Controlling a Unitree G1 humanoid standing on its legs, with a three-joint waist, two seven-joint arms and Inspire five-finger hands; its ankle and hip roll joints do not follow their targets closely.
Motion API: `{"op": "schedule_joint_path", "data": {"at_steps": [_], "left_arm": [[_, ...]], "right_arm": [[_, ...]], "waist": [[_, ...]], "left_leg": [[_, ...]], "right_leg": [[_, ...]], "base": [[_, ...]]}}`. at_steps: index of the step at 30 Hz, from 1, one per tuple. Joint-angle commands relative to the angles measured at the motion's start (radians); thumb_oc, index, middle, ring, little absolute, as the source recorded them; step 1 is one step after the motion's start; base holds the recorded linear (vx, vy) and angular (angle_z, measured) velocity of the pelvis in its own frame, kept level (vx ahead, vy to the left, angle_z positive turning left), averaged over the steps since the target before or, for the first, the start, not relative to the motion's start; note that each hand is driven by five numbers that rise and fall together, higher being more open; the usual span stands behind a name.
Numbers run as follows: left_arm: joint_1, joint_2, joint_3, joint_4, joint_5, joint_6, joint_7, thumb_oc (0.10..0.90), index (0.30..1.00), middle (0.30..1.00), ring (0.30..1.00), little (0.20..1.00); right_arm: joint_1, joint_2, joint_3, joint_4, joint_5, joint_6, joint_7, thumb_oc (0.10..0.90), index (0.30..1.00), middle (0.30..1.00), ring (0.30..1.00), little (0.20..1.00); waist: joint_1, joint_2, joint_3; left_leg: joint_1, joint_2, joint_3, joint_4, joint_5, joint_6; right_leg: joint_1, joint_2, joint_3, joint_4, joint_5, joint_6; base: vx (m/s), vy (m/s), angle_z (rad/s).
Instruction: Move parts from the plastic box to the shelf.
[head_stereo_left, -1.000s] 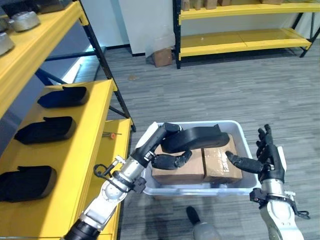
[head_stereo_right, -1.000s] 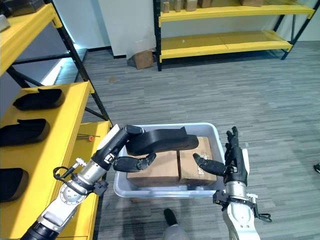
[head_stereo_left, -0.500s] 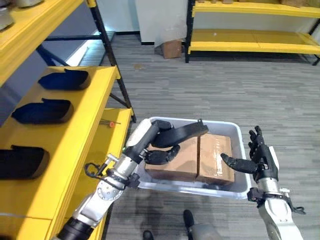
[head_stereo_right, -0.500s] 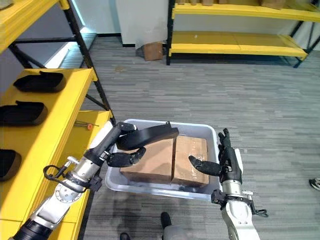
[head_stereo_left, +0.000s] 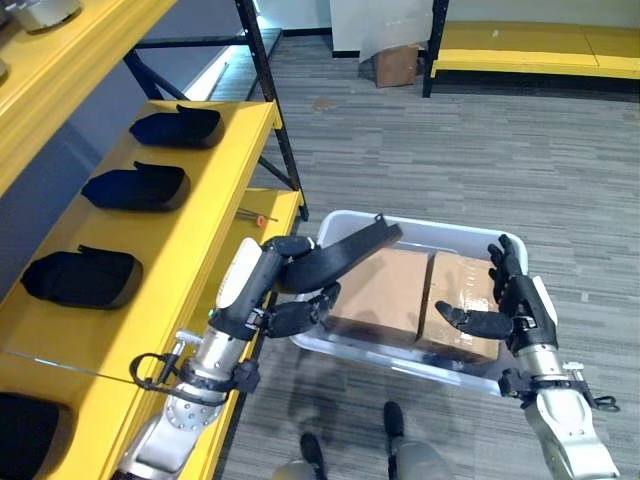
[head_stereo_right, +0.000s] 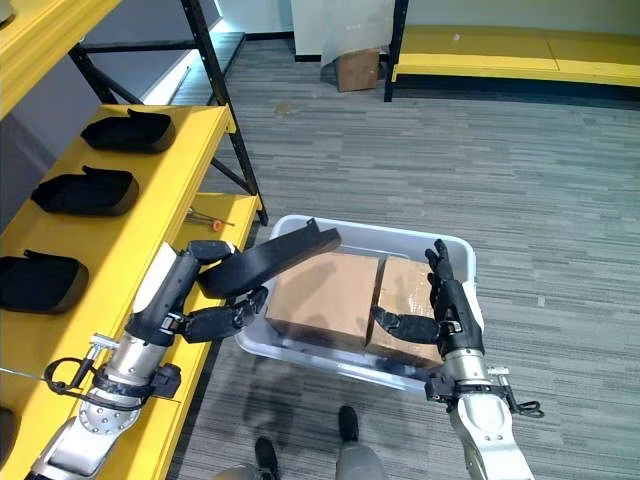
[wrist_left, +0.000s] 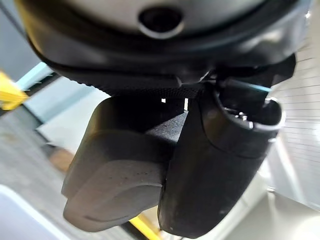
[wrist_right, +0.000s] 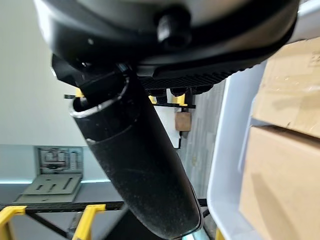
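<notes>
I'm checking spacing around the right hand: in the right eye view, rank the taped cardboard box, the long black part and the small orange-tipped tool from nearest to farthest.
1. The taped cardboard box, in the white plastic box, right under the right hand.
2. The long black part, across the bin, held by the left hand.
3. The small orange-tipped tool, farthest, on the yellow shelf.

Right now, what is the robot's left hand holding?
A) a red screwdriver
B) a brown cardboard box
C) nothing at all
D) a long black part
D: the left robot hand has its fingers curled round a long black part, lifted above the cardboard boxes in the plastic box.
</notes>
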Motion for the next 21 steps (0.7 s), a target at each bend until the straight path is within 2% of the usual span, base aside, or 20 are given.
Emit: {"op": "schedule_joint_path", "data": {"at_steps": [1,2,3,5,10,13,15,18,21], "left_arm": [[-0.067,0.003,0.064,-0.088,-0.045,-0.095,0.095,0.400,0.300,0.300,0.300,0.300],[-0.066,0.001,0.057,-0.090,-0.037,-0.086,0.097,0.400,0.300,0.300,0.300,0.300],[-0.066,0.001,0.057,-0.090,-0.037,-0.085,0.097,0.400,0.300,0.300,0.300,0.300],[-0.039,-0.007,0.052,-0.107,-0.089,-0.058,0.045,0.400,0.300,0.300,0.300,0.300],[0.007,0.000,0.027,-0.092,-0.156,-0.062,-0.033,0.400,0.300,0.300,0.300,0.300],[0.013,0.001,0.022,-0.093,-0.188,-0.066,-0.061,0.400,0.300,0.300,0.300,0.300],[0.012,-0.003,-0.005,-0.095,-0.235,-0.067,-0.118,0.400,0.300,0.300,0.300,0.300],[-0.009,-0.009,-0.054,-0.094,-0.230,-0.053,-0.132,0.400,0.300,0.300,0.300,0.300],[-0.062,-0.007,-0.114,-0.089,-0.213,-0.023,-0.112,0.400,0.300,0.300,0.300,0.300]], "right_arm": [[-0.074,-0.031,-0.012,-0.047,-0.001,-0.136,0.008,0.900,1.000,1.000,1.000,1.000],[-0.093,-0.030,-0.005,-0.035,-0.004,-0.142,0.003,0.900,1.000,1.000,1.000,1.000],[-0.096,-0.029,-0.004,-0.033,-0.005,-0.143,0.002,0.900,1.000,1.000,1.000,1.000],[-0.125,-0.015,0.008,-0.041,0.005,-0.138,-0.009,0.900,1.000,1.000,1.000,1.000],[-0.128,0.016,0.035,-0.071,-0.008,-0.098,-0.044,0.900,1.000,1.000,1.000,1.000],[-0.123,0.023,0.036,-0.072,-0.015,-0.096,-0.050,0.900,1.000,1.000,1.000,1.000],[-0.104,0.035,0.033,-0.095,-0.019,-0.094,-0.085,0.900,1.000,1.000,1.000,1.000],[-0.101,0.057,0.039,-0.114,-0.010,-0.104,-0.105,0.900,1.000,1.000,1.000,1.000],[-0.112,0.072,0.050,-0.136,-0.026,-0.102,-0.120,0.900,1.000,1.000,1.000,1.000]], "waist": [[0.003,-0.032,-0.157],[0.013,-0.025,-0.159],[0.014,-0.025,-0.160],[0.033,-0.016,-0.163],[0.049,-0.015,-0.171],[0.051,-0.018,-0.171],[0.048,-0.026,-0.164],[0.036,-0.036,-0.150],[0.004,-0.030,-0.134]], "left_leg": [[0.014,0.006,-0.066,-0.024,0.027,-0.040],[0.022,-0.010,-0.106,-0.041,0.023,-0.038],[0.021,-0.012,-0.109,-0.044,0.026,-0.037],[0.041,-0.049,-0.147,-0.092,-0.006,-0.029],[0.080,-0.073,-0.149,-0.177,-0.025,-0.017],[0.088,-0.079,-0.149,-0.188,-0.026,-0.010],[0.095,-0.091,-0.142,-0.208,-0.027,0.008],[0.099,-0.103,-0.124,-0.220,-0.030,0.022],[0.095,-0.107,-0.142,-0.220,-0.032,0.039]], "right_leg": [[0.058,0.082,-0.001,0.047,-0.142,-0.001],[0.054,0.083,0.014,0.046,-0.138,0.003],[0.051,0.082,0.015,0.045,-0.135,0.003],[0.051,0.074,0.027,0.031,-0.117,0.023],[0.068,0.039,0.016,-0.001,-0.083,0.065],[0.070,0.029,0.013,-0.002,-0.077,0.077],[0.063,0.010,0.010,0.003,-0.061,0.101],[0.032,-0.001,0.013,0.010,-0.033,0.126],[-0.011,0.030,0.119,0.093,-0.058,0.128]], "base": [[-0.04,0.252,0.22],[-0.04,0.238,-0.02],[-0.08,0.296,-0.16],[-0.09,0.291,-0.15],[-0.12,0.341,0.14],[-0.05,0.181,0.37],[-0.09,0.300,0.27],[-0.14,0.225,0.04],[-0.16,0.095,-0.04]]}}
